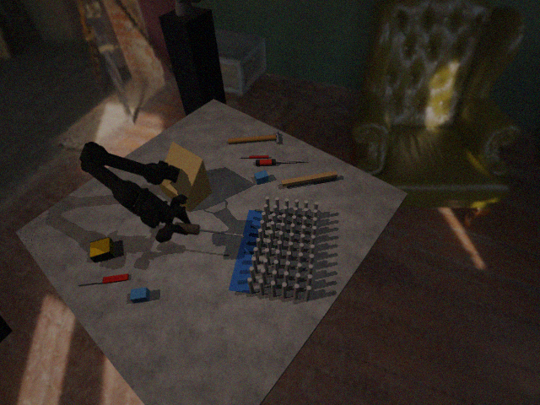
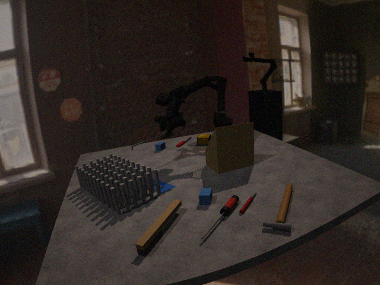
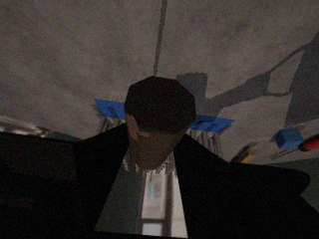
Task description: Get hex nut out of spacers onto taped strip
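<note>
Top view shows a black claw clamped on the brown handle of a thin metal hook tool, its shaft raised above the table, its tip over the blue taped strip. Beyond the strip from the claw stand grey cylindrical spacers, apparently all upright. The small hex nut cannot be made out, so retrieval remains unconfirmed; setting down the tool and letting go remain. A tan wedge-shaped block beside the claw could hinder sideways travel.

Top view from the gripper, dense spacers blocking 3 o'clock, tall wedge at 12, blue block at 7, passage at 5
</note>
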You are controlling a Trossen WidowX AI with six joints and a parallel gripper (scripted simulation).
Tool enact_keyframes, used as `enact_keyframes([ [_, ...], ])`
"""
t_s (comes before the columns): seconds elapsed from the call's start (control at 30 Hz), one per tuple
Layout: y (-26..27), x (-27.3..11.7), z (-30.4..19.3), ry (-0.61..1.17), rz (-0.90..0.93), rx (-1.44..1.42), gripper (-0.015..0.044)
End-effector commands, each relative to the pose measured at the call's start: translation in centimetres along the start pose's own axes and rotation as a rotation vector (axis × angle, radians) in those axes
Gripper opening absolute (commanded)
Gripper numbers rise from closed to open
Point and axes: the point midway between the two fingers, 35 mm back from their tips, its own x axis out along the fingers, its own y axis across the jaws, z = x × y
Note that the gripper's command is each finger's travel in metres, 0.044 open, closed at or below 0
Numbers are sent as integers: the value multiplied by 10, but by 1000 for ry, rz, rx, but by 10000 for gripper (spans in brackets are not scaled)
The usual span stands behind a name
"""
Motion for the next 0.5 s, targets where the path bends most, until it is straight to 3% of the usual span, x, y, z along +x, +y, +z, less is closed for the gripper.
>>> enact_keyframes([
  [0.0,1,0,1,0,1,3,0],
  [0.47,47,-34,47,13,104,217,0],
])
